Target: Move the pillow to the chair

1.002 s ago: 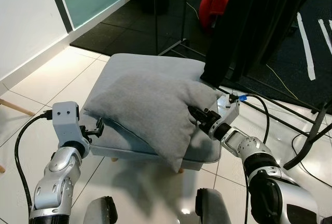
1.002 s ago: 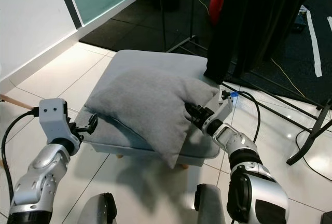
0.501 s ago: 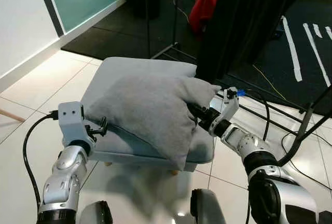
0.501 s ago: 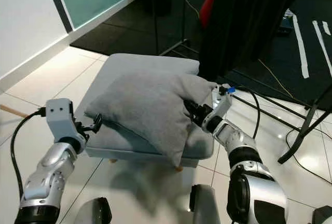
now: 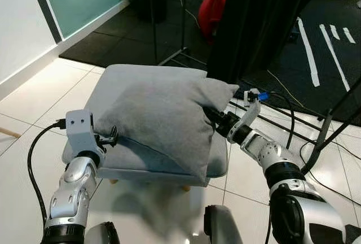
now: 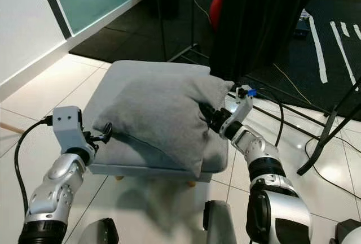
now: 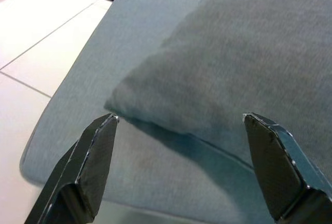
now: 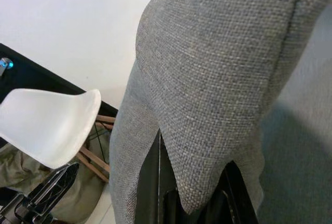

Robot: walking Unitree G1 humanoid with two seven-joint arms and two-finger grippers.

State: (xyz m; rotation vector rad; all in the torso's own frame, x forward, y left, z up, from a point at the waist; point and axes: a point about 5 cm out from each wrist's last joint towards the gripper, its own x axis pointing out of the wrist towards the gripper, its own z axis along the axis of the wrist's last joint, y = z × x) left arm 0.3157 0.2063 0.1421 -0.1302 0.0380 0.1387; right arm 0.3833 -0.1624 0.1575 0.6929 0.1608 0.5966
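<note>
Pillow (image 5: pixel 163 120) sits on grey seat (image 5: pixel 113 88); right end effector (image 5: pixel 213 118) pinches its edge, left end effector (image 7: pixel 181 167) wide open. Release left.

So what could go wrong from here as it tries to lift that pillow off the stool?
1. The right end effector pinches only a fold of fabric at the edge of the grey pillow; it may slip out once the pillow's weight hangs from it.
2. The left end effector is open, short of the pillow's corner, so a lift now would be one-sided and the pillow could swing or drop onto the grey stool.
3. Cables and stand legs lie on the floor by the right arm, a snag risk.
</note>
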